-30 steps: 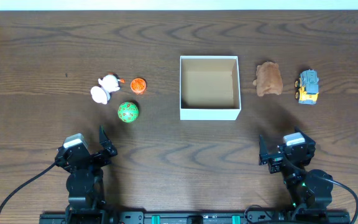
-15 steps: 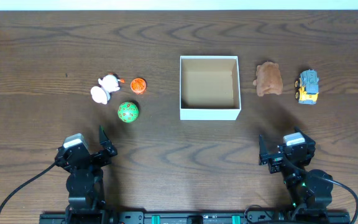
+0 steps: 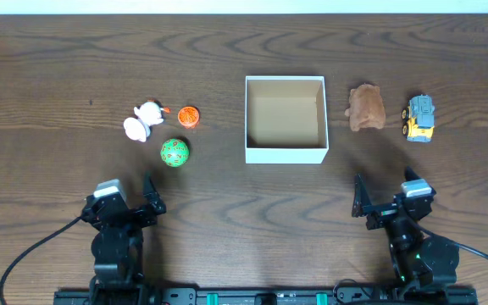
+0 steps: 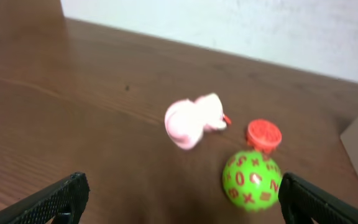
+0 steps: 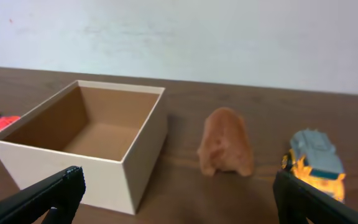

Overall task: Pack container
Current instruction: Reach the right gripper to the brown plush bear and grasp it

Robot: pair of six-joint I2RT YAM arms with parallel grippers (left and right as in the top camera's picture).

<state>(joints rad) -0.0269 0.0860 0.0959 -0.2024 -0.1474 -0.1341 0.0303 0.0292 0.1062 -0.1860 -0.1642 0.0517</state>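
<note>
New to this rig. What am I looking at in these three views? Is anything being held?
Two robot arms sit at the near edge of a wooden table. One picture looks straight down from above. The other two come from a camera on each wrist, with that arm's dark fingers showing at the bottom corners.

In the middle stands the container, an open box with nothing in it. To its left lie a white duck toy, an orange disc and a green ball. To its right lie a brown toy and a yellow truck.

The left end effector and the right end effector are both open and hold nothing.
</note>
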